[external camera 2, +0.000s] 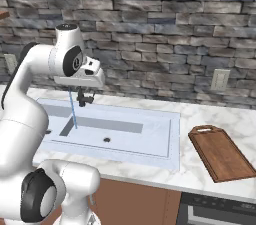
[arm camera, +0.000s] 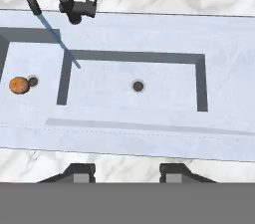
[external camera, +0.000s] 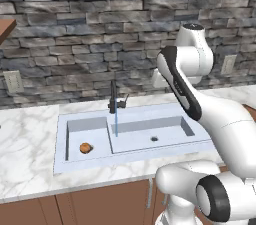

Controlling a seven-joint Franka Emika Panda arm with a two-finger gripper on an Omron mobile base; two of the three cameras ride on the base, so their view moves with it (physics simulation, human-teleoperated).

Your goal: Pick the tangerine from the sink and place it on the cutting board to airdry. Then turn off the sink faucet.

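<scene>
Orange-brown tangerine [arm camera: 19, 85] beside the smaller sink [external camera: 62, 141] bowl's drain, probably light, wet, apt to roll; best pinched across its middle by the empty, wide-open gripper [arm camera: 124, 172].

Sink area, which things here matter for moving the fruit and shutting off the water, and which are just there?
Part of the job:
- tangerine, in the smaller bowl beside its drain
- sink
- cutting board, on the counter to the right
- sink faucet, water running
- gripper, holding nothing

Just there:
- wall outlets
- stone wall
</scene>
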